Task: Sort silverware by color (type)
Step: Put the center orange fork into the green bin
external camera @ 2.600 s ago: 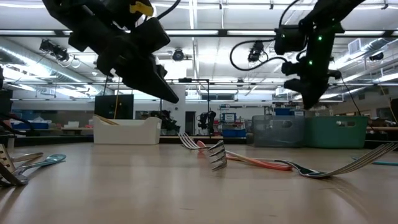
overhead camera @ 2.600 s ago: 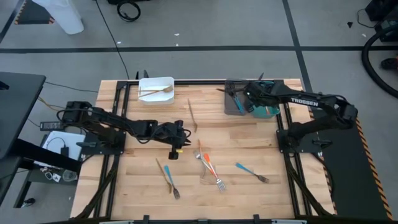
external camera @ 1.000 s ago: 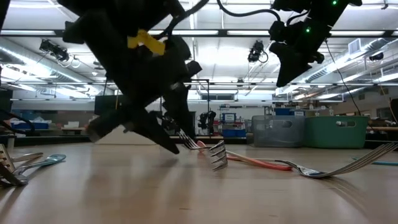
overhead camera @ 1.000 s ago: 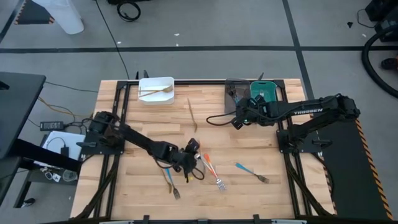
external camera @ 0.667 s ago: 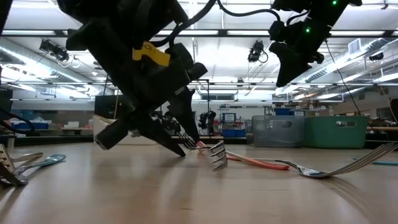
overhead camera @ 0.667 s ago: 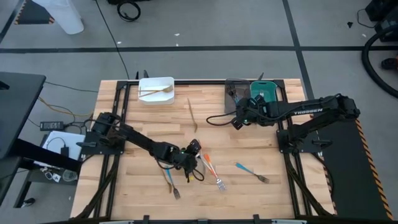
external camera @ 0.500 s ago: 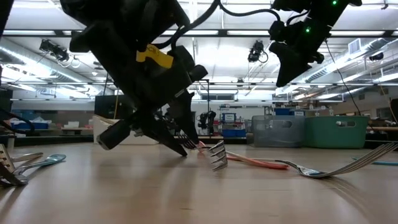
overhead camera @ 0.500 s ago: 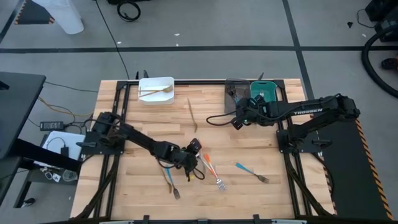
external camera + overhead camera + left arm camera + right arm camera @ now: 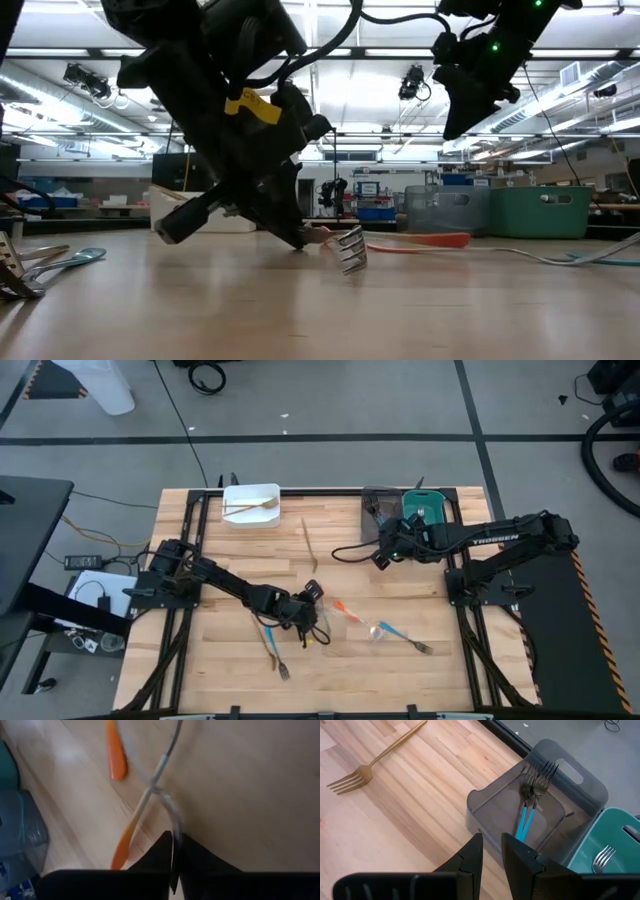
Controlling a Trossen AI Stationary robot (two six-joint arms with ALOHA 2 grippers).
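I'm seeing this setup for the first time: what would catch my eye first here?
The left gripper, low over the middle of the table, is pinched on an orange-handled fork whose handle is off the wood. The right gripper waits near the grey bin, which holds two blue-handled forks. A gold fork lies alone beyond them.

Bins up back, cables off to my side.
White bin (image 9: 250, 505) sits at table's (image 9: 240, 660) far edge; grey bin (image 9: 378, 517) & teal bin (image 9: 424, 508) side by side further along, touching. Black cable coil (image 9: 207, 377) on floor beyond. White bag-like thing (image 9: 100, 385) at top corner.
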